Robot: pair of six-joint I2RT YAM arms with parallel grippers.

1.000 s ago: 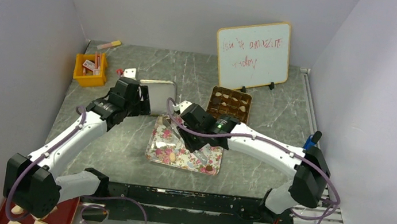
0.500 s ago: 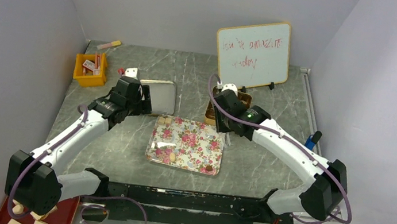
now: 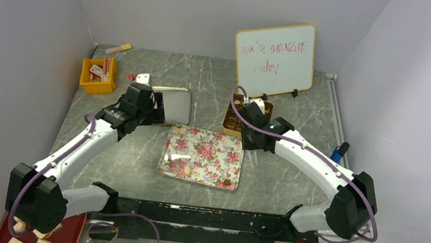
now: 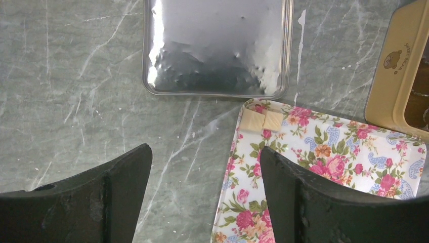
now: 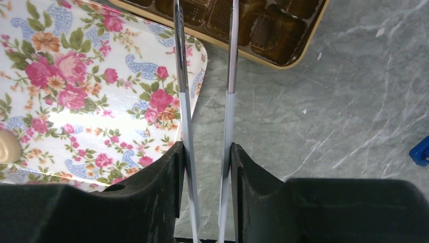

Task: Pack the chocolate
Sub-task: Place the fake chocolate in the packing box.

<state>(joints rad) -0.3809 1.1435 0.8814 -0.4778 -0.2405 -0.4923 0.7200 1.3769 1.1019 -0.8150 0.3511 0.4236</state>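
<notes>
Right hand (image 5: pixel 207 149), gripping tweezers (image 5: pixel 186 121), swung from tray (image 5: pixel 101 66) to box (image 5: pixel 275 33); left hand (image 4: pixel 203 152) wide.

I count one floral tray (image 3: pixel 208 158), two squarish cream chocolates (image 4: pixel 262 120), one round tan chocolate (image 5: pixel 6 146), one compartment box (image 5: pixel 275 33), one silver tray (image 4: pixel 217 45), one whiteboard (image 3: pixel 274 59), one yellow bin (image 3: pixel 95 87) and one pair of metal tongs (image 5: pixel 185 126).

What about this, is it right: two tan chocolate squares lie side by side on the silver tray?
No. The left wrist view shows the two tan chocolate squares side by side on the floral tray, not the silver tray.
</notes>
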